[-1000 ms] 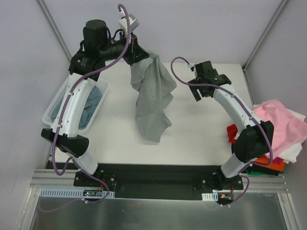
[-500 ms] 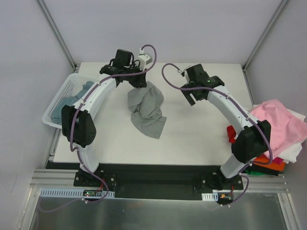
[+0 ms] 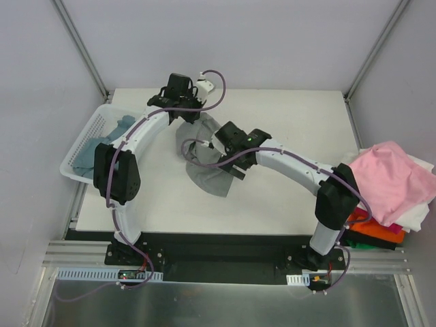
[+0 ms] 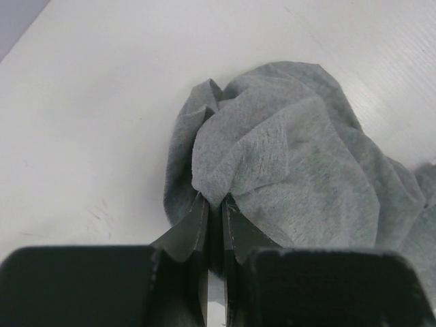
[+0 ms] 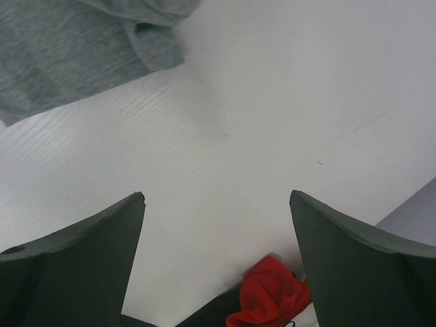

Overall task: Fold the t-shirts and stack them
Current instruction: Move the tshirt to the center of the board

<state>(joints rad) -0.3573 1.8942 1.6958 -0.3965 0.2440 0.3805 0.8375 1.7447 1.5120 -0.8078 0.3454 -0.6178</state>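
One crumpled grey t-shirt lies lengthwise from far-left to near-right.

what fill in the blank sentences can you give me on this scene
1. The left pincer is shut on a fold of the ____ t-shirt.
2. The right pincer has its jaws ____, with nothing between them.
3. The pink t-shirt lies on the robot's ____ side.
Missing words: grey; open; right.
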